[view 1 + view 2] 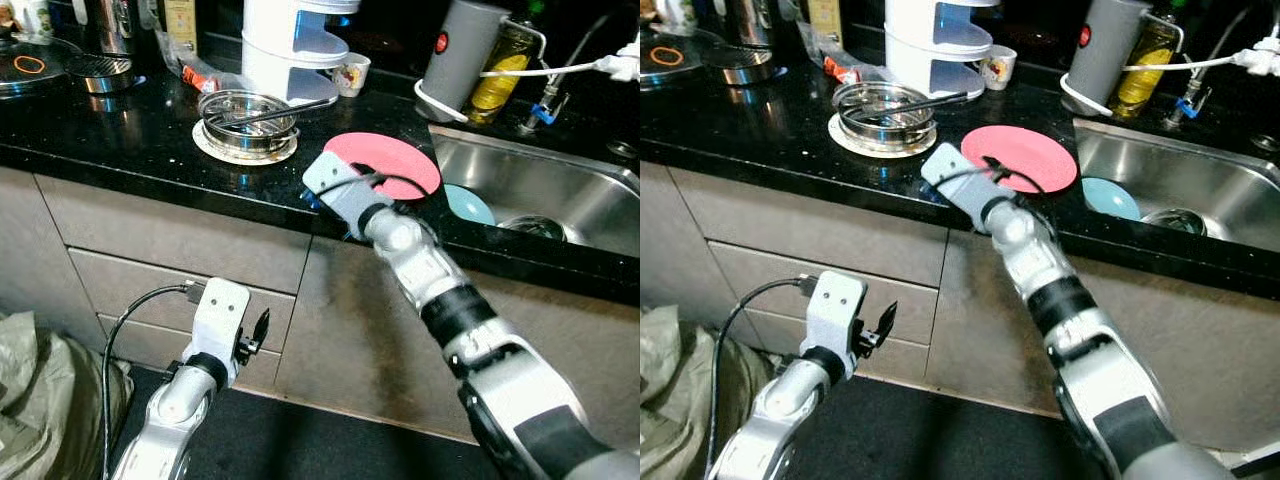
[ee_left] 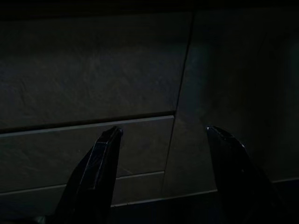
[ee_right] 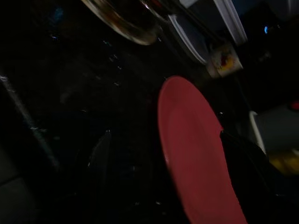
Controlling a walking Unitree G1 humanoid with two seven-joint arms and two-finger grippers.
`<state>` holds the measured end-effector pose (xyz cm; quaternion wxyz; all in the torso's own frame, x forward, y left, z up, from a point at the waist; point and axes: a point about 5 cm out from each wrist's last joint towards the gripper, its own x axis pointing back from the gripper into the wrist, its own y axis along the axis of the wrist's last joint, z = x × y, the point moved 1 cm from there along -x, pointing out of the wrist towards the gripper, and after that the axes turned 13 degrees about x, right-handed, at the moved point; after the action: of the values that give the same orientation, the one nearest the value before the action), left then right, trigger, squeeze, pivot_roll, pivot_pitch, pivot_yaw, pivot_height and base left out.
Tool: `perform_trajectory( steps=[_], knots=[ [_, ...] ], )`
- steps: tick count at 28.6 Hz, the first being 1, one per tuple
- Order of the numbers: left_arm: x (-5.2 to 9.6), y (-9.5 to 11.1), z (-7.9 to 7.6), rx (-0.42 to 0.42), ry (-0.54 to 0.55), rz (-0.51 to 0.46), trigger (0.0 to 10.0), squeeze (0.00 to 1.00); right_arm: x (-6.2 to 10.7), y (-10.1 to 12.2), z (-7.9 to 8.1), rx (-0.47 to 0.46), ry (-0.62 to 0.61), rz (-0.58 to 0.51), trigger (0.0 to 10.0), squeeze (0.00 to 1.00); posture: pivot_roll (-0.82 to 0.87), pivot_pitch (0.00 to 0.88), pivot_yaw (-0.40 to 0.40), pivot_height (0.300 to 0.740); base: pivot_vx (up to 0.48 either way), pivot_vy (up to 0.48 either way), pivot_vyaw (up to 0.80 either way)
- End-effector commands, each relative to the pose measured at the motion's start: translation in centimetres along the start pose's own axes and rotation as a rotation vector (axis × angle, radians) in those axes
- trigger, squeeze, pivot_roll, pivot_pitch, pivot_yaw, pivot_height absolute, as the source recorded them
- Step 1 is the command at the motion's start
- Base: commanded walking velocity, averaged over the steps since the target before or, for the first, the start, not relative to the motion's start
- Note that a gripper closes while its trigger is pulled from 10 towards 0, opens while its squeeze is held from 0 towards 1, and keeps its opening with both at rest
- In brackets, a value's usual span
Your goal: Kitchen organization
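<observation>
The pink plate (image 1: 1020, 157) is seen lying flat on the black tabletop (image 1: 760, 125), close to the front edge and just beside the sink (image 1: 1200, 190). It is judged to be a light, stiff plastic piece with a smooth, probably slippery face, so it would best be taken at the near rim, one finger slid under and one over (a flat plate offers little else). The right gripper (image 3: 163, 163) is held just in front of that rim with its fingers spread apart and nothing between them. A blue dish (image 1: 1110, 197) is seen in the sink, and a steel bowl (image 1: 883, 108) on a white saucer stands well to the plate's left. The left gripper (image 2: 161, 158) is kept low before the cabinet drawers (image 1: 170, 250), fingers parted and empty.
</observation>
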<state>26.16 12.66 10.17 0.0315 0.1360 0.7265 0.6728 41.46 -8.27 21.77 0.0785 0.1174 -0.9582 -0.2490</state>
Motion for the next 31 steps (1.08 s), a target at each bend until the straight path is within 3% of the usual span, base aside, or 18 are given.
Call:
perform_trajectory(
  steps=[1, 14, 18, 25, 27, 28, 29, 31],
  knots=[
    [0.2, -0.2, -0.4, -0.010, -0.013, 0.017, 10.0, 0.00, -0.1, -0.8, -0.1, 0.031, -0.005, 0.050, 10.0, 0.00, 0.18, 0.070, -0.190, 0.740, 0.000, 0.000, 0.00],
    [1.1, -0.1, -0.8, -0.005, -0.018, 0.025, 10.0, 0.00, -0.5, -2.5, -1.0, 0.171, 0.004, 0.179, 10.0, 0.00, 0.17, 0.106, -0.197, 0.740, 0.000, 0.000, 0.00],
    [1.8, 0.0, -1.0, -0.005, -0.021, 0.027, 10.0, 0.00, -0.4, -3.2, -2.1, 0.251, -0.012, 0.241, 10.0, 0.00, 0.17, 0.127, -0.201, 0.740, 0.000, 0.000, 0.00],
    [2.8, 0.0, -1.4, 0.001, -0.016, 0.038, 10.0, 0.00, -0.4, -3.4, -2.9, 0.301, -0.012, 0.267, 10.0, 0.00, 0.16, 0.158, -0.207, 0.740, 0.000, 0.000, 0.00],
    [3.0, 0.0, -1.5, 0.002, -0.016, 0.040, 10.0, 0.00, -0.4, -3.6, -2.8, 0.304, -0.010, 0.279, 8.5, 0.00, 0.16, 0.166, -0.210, 0.740, 0.000, 0.000, 0.00],
    [3.1, 0.0, -1.6, 0.002, -0.016, 0.042, 10.0, 0.00, -0.3, -3.6, -2.8, 0.304, -0.011, 0.286, 6.1, 0.00, 0.16, 0.170, -0.211, 0.740, 0.000, 0.000, 0.00],
    [3.3, -0.1, -1.6, 0.004, -0.013, 0.046, 10.0, 0.00, -0.3, -3.6, -2.7, 0.303, -0.011, 0.292, 0.0, 0.00, 0.16, 0.173, -0.209, 0.740, 0.000, 0.000, 0.00],
    [3.5, -0.1, -1.6, 0.006, -0.010, 0.051, 10.0, 0.00, -0.3, -3.7, -2.5, 0.301, -0.012, 0.295, 0.0, 0.00, 0.16, 0.176, -0.208, 0.740, 0.000, 0.000, 0.00]
  ],
)
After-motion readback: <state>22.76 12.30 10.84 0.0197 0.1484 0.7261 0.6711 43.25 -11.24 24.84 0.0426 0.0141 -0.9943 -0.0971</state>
